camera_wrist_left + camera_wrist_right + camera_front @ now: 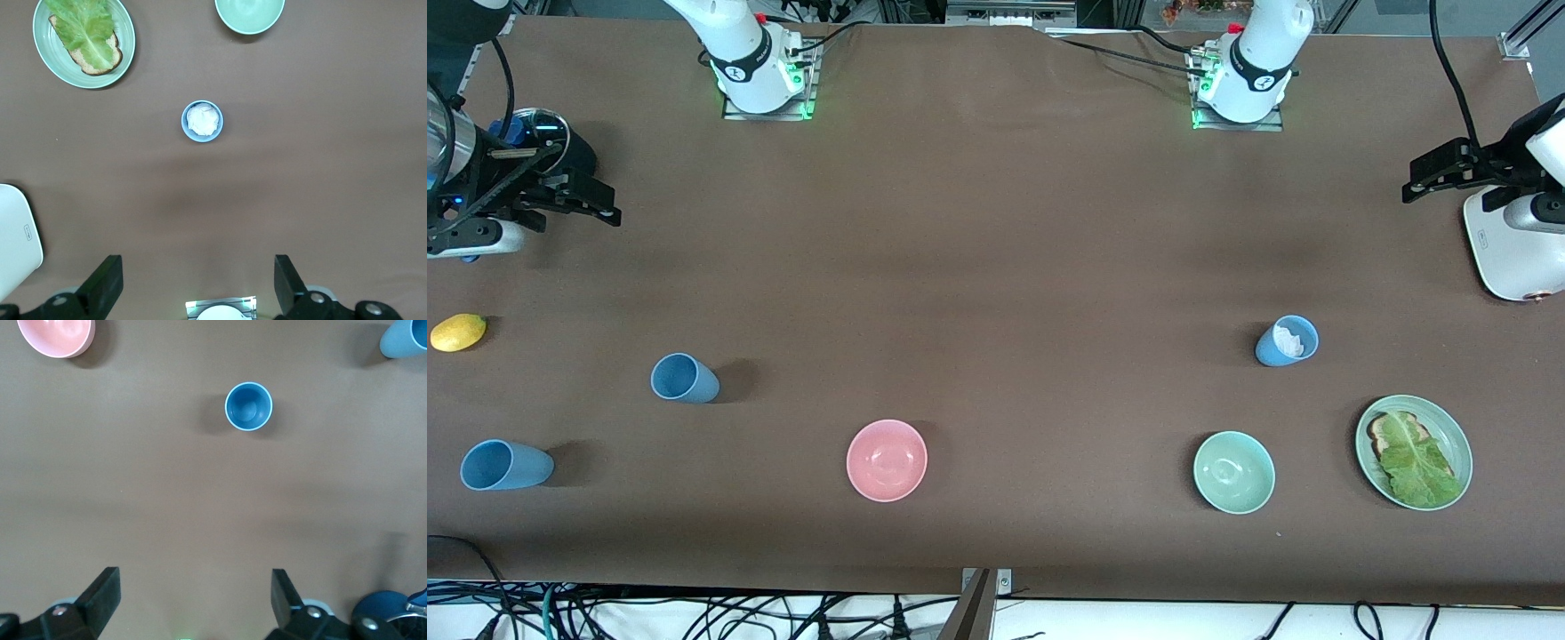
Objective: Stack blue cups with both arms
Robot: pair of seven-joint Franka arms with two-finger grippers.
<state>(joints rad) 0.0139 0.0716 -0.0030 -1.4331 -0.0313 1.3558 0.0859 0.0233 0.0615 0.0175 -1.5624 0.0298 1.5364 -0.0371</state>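
Three blue cups (685, 379) (505, 465) (1287, 341) stand apart on my brown table (996, 249), wide bare cloth around each; two toward my right arm's end. My left gripper (199, 290) and right gripper (193, 603) hang spread wide, holding nothing.

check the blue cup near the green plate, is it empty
No, the left wrist view shows the blue cup beside the green plate holding something white and crumpled.
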